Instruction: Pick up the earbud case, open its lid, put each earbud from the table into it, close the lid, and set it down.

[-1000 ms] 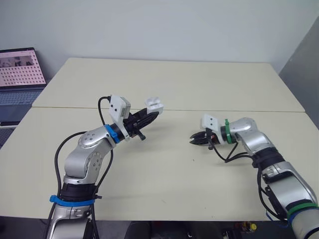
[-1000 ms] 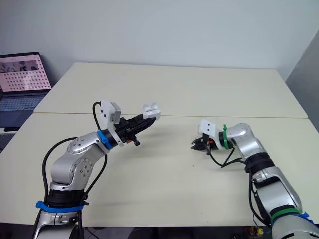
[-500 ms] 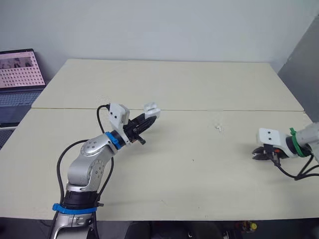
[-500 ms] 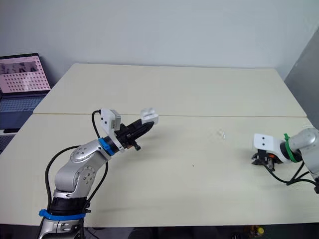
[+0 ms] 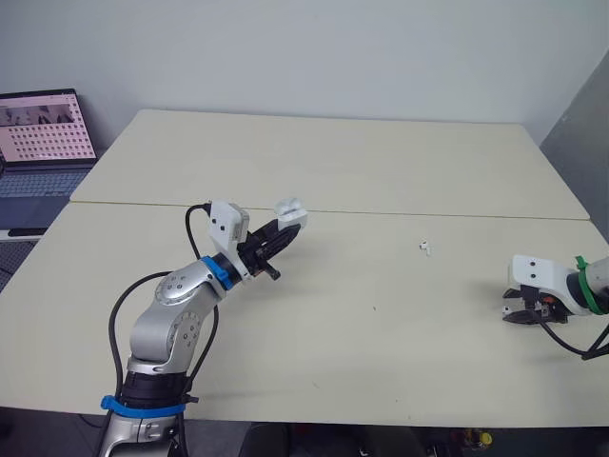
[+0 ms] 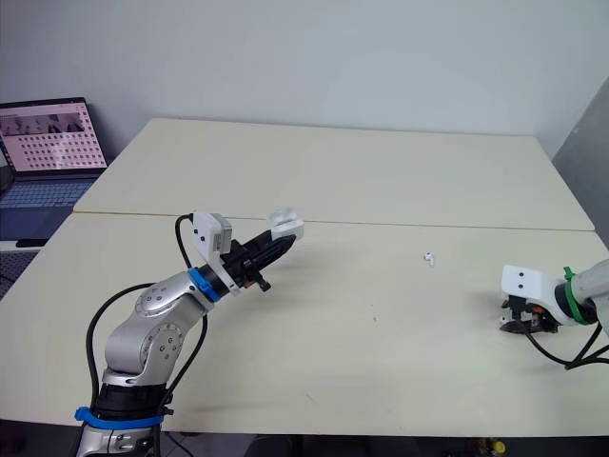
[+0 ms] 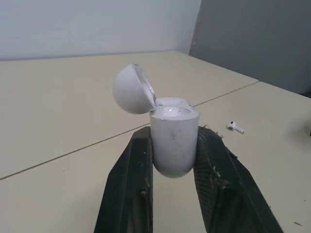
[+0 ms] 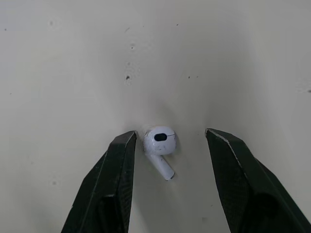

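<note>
My left gripper (image 5: pixel 284 225) is shut on the white earbud case (image 5: pixel 291 210), held above the table left of centre. In the left wrist view the case (image 7: pixel 173 141) stands upright between the fingers with its lid (image 7: pixel 132 90) flipped open. One white earbud (image 5: pixel 424 248) lies on the table right of centre. My right gripper (image 5: pixel 522 315) is low over the table near the right edge. In the right wrist view it stands open (image 8: pixel 171 136) with a second earbud (image 8: pixel 160 144) lying on the table between its fingers (image 8: pixel 119 165), closer to one finger.
The beige table (image 5: pixel 362 171) has a seam running across its middle. An open laptop (image 5: pixel 43 133) stands beyond the table's left edge. A grey wall panel (image 5: pixel 580 105) rises at the far right.
My right arm has swung from the table's centre out to the right edge and is now over an earbud. The left gripper keeps the open case and has barely shifted.
</note>
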Tool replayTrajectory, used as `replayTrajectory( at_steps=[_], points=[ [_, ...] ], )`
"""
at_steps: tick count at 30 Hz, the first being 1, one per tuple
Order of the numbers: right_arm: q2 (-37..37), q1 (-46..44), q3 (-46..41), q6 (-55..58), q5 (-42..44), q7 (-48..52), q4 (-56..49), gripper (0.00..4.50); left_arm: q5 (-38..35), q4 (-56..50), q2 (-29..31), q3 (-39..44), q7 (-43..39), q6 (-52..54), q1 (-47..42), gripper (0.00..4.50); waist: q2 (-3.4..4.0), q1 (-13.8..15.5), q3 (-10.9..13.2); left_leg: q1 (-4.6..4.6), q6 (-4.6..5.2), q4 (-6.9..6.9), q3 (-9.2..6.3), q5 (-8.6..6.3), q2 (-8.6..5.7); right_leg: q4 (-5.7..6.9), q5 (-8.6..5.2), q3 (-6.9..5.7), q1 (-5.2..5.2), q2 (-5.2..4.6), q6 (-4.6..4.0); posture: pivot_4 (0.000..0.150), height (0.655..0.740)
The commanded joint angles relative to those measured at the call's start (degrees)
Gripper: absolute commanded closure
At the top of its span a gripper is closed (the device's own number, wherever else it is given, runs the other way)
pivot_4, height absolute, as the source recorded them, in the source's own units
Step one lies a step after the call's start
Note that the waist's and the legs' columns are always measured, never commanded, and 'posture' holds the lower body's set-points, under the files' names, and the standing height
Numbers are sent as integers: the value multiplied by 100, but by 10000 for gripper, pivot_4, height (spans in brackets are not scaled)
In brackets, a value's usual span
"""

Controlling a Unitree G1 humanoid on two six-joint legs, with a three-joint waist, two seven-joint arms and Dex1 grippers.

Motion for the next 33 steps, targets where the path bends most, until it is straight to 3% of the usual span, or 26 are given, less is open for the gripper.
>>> replayTrajectory(
  at_steps=[1, 17, 27, 30, 33],
  points=[
    [-67, 115, 23, 172, -124, 57, 39, 21052, -74, -295, -17, 1, 46, -3, -19, 37441, 0, 4, 0, 0, -1, 1, 0, 0, -1, -5, 3, 1, 3, -1, 5, 1500, 7400],
    [148, -92, 52, 1616, 137, 238, -511, 21052, -94, -409, -51, -55, 94, 62, 78, 37441, 0, 21, 0, 4, -1, 2, 0, 0, 1, -9, 6, 0, 7, 0, 10, 1500, 7400],
    [202, -129, 109, 1613, 59, 176, -453, 21052, -91, -446, -14, -52, 106, 61, 133, 37441, 0, 18, 0, 6, -1, 2, 2, 0, 1, -7, 6, 1, 7, 1, 9, 1500, 7400],
    [244, -154, 105, 1607, 62, 140, -427, 26795, -86, -439, -6, -49, 102, 56, 134, 37441, 0, 18, 0, 7, -1, 2, 2, 0, 1, -7, 6, 2, 7, 1, 9, 1500, 7400],
    [288, -174, 90, 1614, 111, 162, -469, 37011, -86, -400, -4, -43, 88, 41, 102, 37441, -1, 18, 0, 7, -1, 2, 2, 0, 2, -7, 7, 2, 7, 1, 10, 1500, 7400]
  ],
)
